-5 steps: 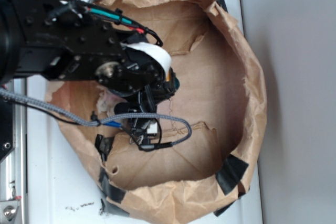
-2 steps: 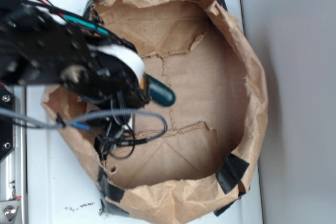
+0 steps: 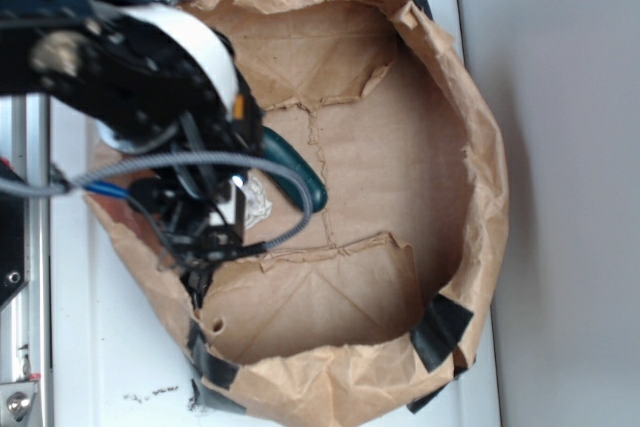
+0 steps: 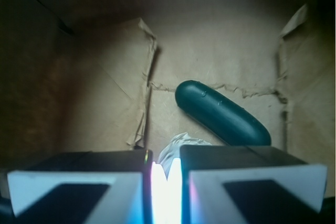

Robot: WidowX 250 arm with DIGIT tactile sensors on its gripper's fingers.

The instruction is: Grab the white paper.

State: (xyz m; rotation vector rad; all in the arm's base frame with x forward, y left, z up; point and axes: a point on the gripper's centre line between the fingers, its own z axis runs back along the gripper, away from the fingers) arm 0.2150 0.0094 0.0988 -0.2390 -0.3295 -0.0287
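Pincer (image 4: 166, 174) reads as closed, but not on the white paper (image 4: 178, 145): on my wrist feed the two finger blocks sit close together along the bottom edge, only a narrow bright slit between them, and a crumpled off-white tuft lies on the bag floor beyond the fingers. Most of the wad is hidden behind the fingers (image 4: 79, 182), so I cannot see how big it is.

Just past the tuft, up and to the right on the wrist feed, lies the dark green oblong (image 4: 223, 114) on the bag floor, slanted, its near side close to the paper. I cannot tell whether the two touch.

On the exterior feed the black arm (image 3: 120, 67) reaches in from the upper left over the rim of the brown paper bag (image 3: 480, 147). The pincer (image 3: 235, 209) is down inside the bag near its left wall. A small wrinkled white patch of the paper (image 3: 257, 202) shows at the fingertips, with one end of the green oblong (image 3: 300, 179) poking out right beside it. A grey braided cable (image 3: 270, 172) loops around the wrist. Black tape (image 3: 440, 332) patches the bag's lower rim. The bag rests on a white surface (image 3: 110, 357).
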